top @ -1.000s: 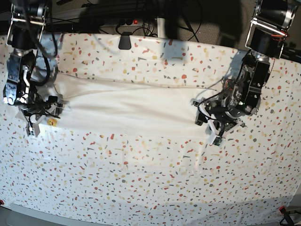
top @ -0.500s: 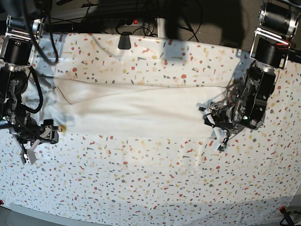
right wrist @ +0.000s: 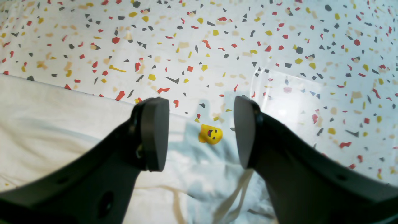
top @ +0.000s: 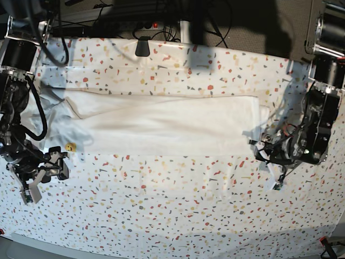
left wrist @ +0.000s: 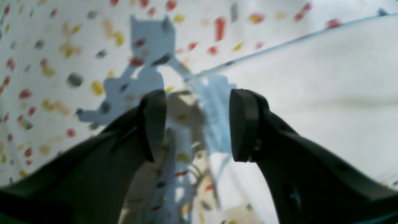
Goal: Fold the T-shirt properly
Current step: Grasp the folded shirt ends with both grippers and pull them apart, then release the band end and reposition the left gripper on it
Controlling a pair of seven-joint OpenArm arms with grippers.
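I see the table cover (top: 178, 216) filling most of the frame, speckled and flat, with plenty of bare room along the near side and at both ends for my arms to swing. On it the T-shirt (top: 167, 127) lies as a long white band across the middle, plain side up, its long edges fairly straight; one end is a squared edge near my left arm, the other is rumpled near my right, where a small yellow smiley mark (right wrist: 210, 134) peeks out. Compared with a second ago, both arms have pulled back off the ends of the band toward the near corners, and the cloth has settled flat without them. I take that to mean the lengthwise fold is laid and the crosswise fold comes next. The left gripper (left wrist: 197, 124) hangs with its jaws wide apart over the shirt's edge, gripping nothing. The right gripper (right wrist: 202, 130) is likewise spread wide and empty, high above the rumpled end.
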